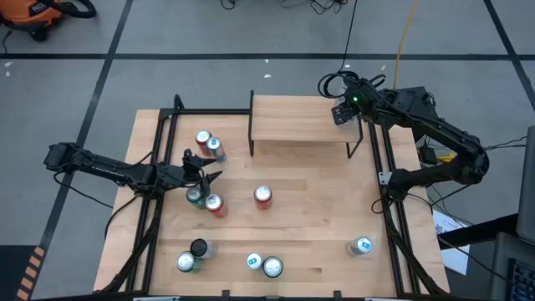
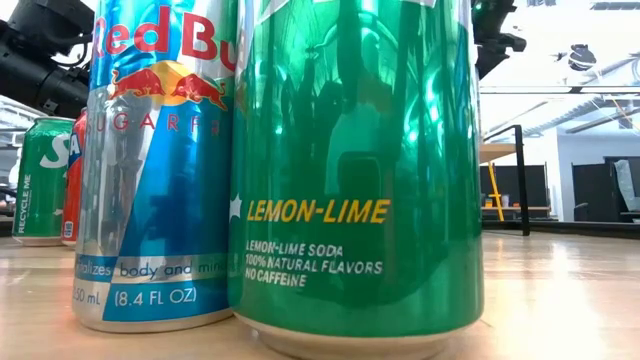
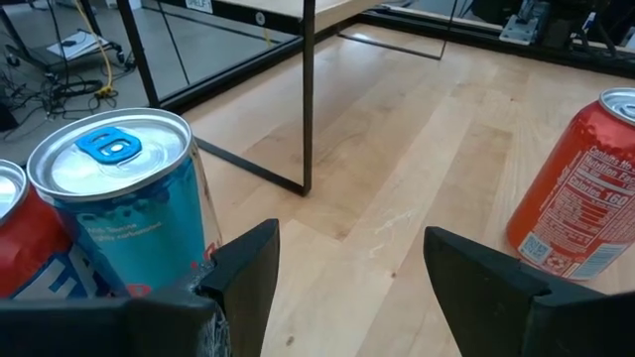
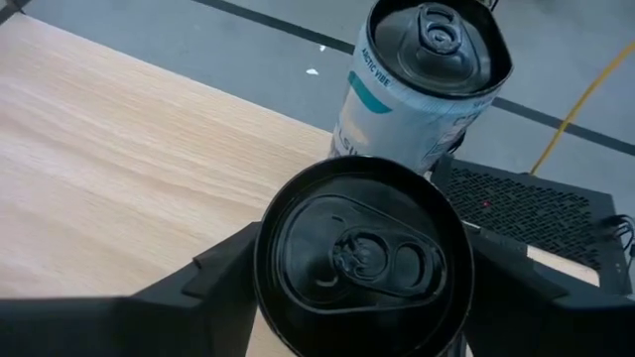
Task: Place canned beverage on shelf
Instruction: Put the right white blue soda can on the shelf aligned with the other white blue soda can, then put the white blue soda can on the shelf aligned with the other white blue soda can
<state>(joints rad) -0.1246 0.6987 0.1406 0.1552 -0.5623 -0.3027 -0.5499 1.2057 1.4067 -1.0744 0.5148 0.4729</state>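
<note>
Holding a black-topped can (image 4: pixel 362 253) upright between its jaws, the right gripper (image 1: pixel 345 111) hovers at the far right corner of the shelf (image 1: pixel 301 117); a second pale can (image 4: pixel 422 84) stands just beyond. Shelf board lies left of the can. Left gripper (image 1: pixel 201 171), jaws spread and empty, waits among table cans, near a blue-tabbed can (image 3: pixel 124 203).

bright, even overhead light; glare streaks the green can (image 2: pixel 355 170); soft shadows; close cans loom large.
</note>
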